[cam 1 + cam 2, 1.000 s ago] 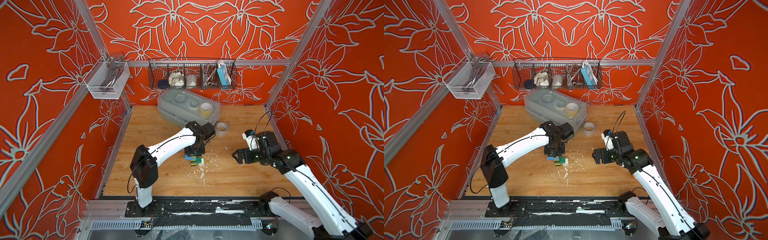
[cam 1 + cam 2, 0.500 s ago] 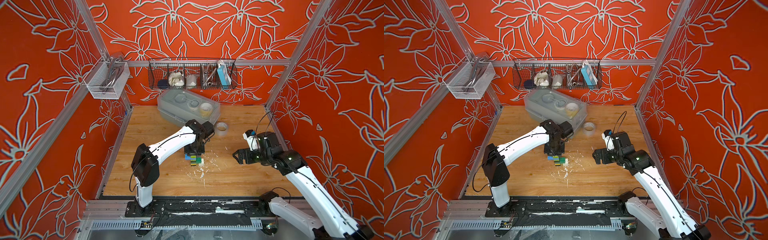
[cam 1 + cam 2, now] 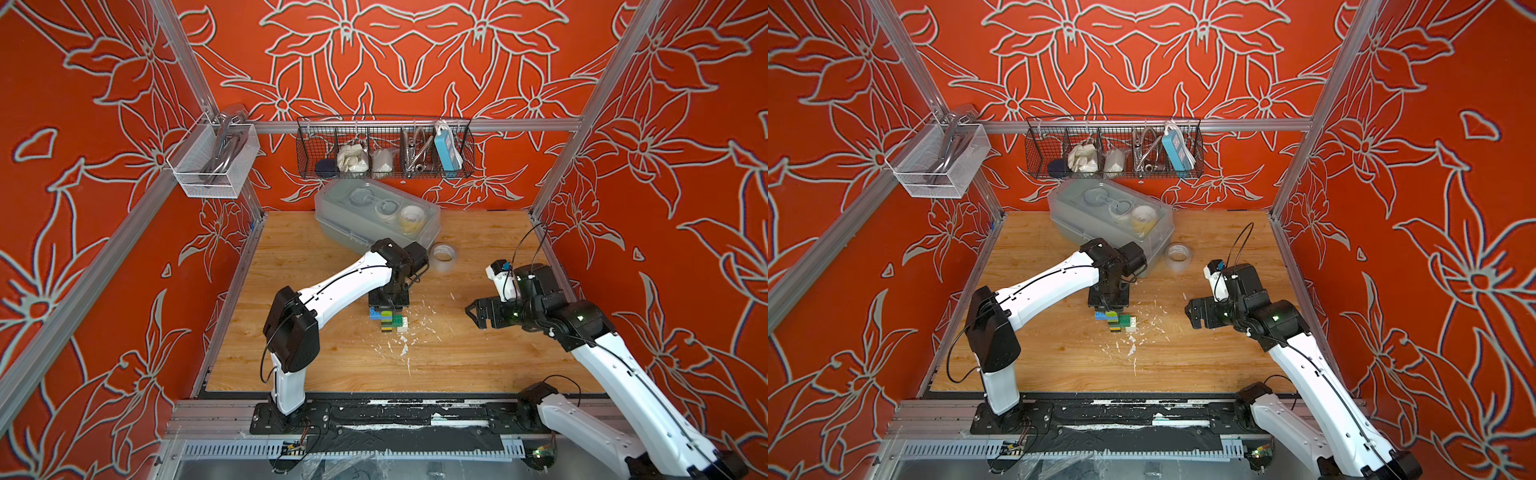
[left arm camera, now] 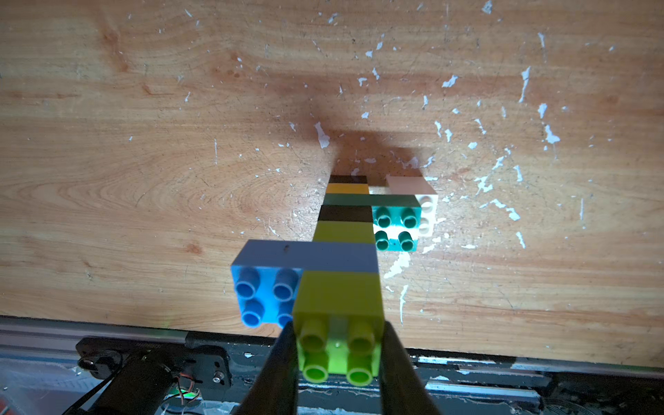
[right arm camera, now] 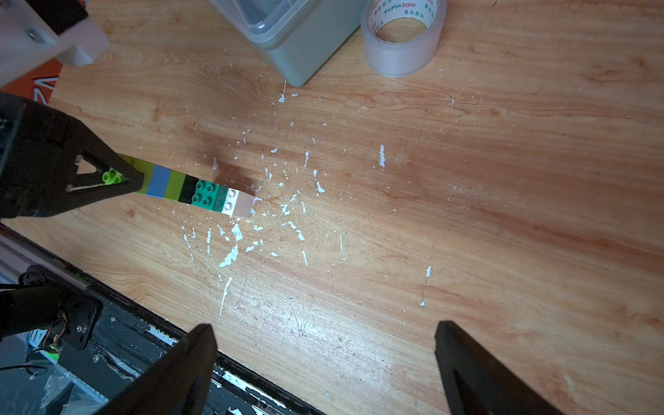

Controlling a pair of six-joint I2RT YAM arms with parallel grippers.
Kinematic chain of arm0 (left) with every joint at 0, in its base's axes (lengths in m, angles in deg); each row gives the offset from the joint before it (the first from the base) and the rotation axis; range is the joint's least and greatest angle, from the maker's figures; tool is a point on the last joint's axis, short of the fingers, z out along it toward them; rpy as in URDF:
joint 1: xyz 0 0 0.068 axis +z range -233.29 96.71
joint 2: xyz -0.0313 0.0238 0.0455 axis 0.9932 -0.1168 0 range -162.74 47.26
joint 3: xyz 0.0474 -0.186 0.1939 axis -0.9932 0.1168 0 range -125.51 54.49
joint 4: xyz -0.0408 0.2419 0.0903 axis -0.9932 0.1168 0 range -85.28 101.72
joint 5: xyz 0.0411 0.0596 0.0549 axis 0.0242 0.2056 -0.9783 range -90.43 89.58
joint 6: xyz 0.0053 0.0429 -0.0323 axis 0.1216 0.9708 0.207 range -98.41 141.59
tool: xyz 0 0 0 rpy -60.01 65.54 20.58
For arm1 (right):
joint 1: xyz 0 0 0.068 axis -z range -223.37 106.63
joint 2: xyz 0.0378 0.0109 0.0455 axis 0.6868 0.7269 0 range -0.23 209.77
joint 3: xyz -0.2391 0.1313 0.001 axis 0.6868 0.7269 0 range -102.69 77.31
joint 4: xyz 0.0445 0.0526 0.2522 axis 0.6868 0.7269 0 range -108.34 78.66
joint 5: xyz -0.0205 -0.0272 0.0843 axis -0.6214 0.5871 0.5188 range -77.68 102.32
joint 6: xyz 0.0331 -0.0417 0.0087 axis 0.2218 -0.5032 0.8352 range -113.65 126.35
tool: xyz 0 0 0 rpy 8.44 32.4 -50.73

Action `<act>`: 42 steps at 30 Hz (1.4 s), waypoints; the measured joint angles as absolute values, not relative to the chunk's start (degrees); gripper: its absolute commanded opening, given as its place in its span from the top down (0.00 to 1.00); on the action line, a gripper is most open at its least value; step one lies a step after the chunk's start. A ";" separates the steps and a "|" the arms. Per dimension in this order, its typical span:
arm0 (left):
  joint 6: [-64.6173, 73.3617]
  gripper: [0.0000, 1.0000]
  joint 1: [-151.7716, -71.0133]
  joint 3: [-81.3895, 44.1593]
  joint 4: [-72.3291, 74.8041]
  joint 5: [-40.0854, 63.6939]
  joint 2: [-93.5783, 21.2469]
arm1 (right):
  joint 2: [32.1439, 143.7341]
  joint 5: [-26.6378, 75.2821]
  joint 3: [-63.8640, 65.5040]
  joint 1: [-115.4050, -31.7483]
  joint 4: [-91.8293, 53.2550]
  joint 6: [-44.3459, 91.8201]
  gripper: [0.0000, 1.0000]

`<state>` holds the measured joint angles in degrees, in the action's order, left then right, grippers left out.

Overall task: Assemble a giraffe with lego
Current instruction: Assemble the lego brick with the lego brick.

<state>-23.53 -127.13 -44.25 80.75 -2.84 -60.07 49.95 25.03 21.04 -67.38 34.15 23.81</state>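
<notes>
Your left pincer (image 4: 339, 355) is clamped on the top lime brick (image 4: 337, 334) of the giraffe (image 3: 388, 318), coming down on it from straight above with one finger on each side.

The giraffe appears to stand on its legs near the middle of the table (image 3: 457, 361). Its long axis, the neck, runs upright into the pincer. In both top views its blue head (image 3: 375, 312) sticks out toward 9 o'clock and its white leg (image 3: 403, 329) sits toward 4 o'clock.

Your right pincer (image 3: 478, 316) is spread wide and holds nothing. It hangs well apart from the giraffe, at about 3 o'clock from it in both top views, so the giraffe lies at its 9 o'clock.

The left arm is by far the nearer. The figure looks complete to me, so the next move likely turns on that upright line. Open the fingers and draw straight up along the neck, because any sideways pull could tip the narrow stack. The tape roll (image 3: 444, 257) lies clear, at about 1 o'clock from the giraffe.
</notes>
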 measured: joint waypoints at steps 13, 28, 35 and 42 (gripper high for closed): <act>-23.36 0.82 -127.65 -44.34 80.84 -3.69 -60.48 | 49.90 25.03 21.19 -67.38 34.15 23.78 0.00; -23.38 0.73 -128.13 -44.71 81.03 -4.54 -60.50 | 50.45 24.92 21.19 -67.38 34.18 23.35 0.00; -23.60 0.60 -128.31 -46.02 81.97 -4.54 -61.22 | 50.45 24.86 21.15 -67.38 34.18 23.37 0.00; -24.32 0.57 -128.40 -46.02 81.69 -4.20 -61.57 | 50.67 24.84 20.93 -67.38 34.39 23.37 0.00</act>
<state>-24.32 -128.40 -46.02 81.69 -4.20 -61.57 50.67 24.84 20.93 -67.38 34.39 23.37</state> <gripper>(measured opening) 0.424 0.995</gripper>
